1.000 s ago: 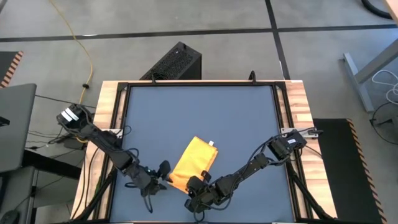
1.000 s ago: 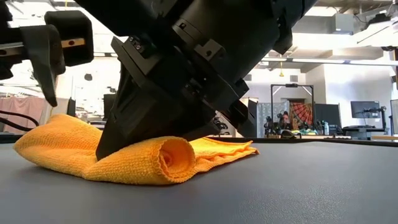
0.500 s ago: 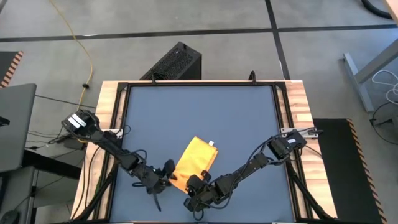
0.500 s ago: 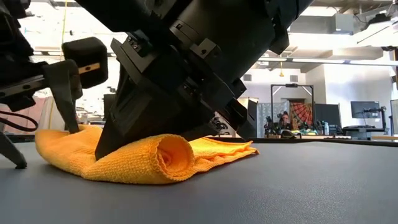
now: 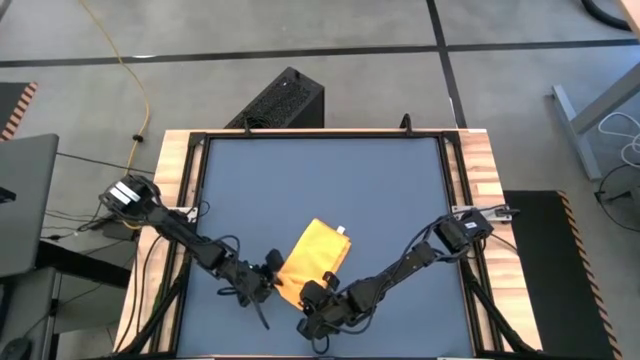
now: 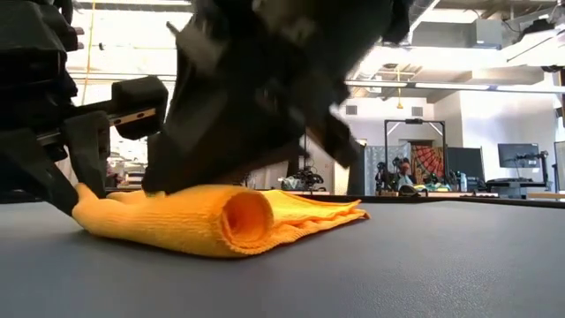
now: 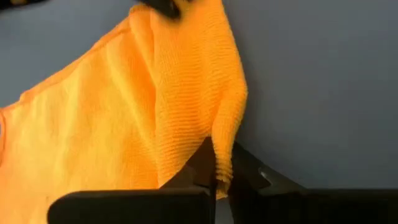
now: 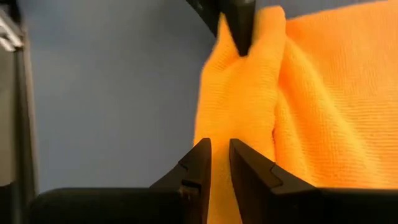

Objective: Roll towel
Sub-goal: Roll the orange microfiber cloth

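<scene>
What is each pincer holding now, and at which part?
Only one pinches the towel at its rolled near end: left pincer at one corner, right pincer holding nothing.

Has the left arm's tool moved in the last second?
Yes. The left tool slid toward the towel, away from the table's left rail, and shut on its corner.

I can read no text, label, brand, number or sign in any view. My wrist views give me only plain cloth and bare surface, and nothing in the room behind is clear enough for me to read.
</scene>
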You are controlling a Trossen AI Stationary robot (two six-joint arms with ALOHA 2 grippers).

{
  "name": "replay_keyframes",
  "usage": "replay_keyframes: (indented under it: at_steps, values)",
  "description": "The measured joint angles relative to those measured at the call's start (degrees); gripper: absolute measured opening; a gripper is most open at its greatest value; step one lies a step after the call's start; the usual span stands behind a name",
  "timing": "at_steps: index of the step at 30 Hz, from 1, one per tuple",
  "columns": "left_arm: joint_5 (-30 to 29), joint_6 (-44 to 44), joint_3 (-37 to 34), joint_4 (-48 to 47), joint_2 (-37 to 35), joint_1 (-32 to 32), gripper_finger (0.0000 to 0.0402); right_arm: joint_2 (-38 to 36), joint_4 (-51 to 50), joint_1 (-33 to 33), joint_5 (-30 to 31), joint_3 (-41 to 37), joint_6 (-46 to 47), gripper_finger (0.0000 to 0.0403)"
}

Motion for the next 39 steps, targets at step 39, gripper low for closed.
replay_keyframes:
  at_steps: [39]
  values:
    - [50.65, -43.29, -0.09, -9.75, -3.20, 30.80, 0.0000, -3.43, 4.92, 0.44, 3.87, 0.13, -23.49, 0.0163]
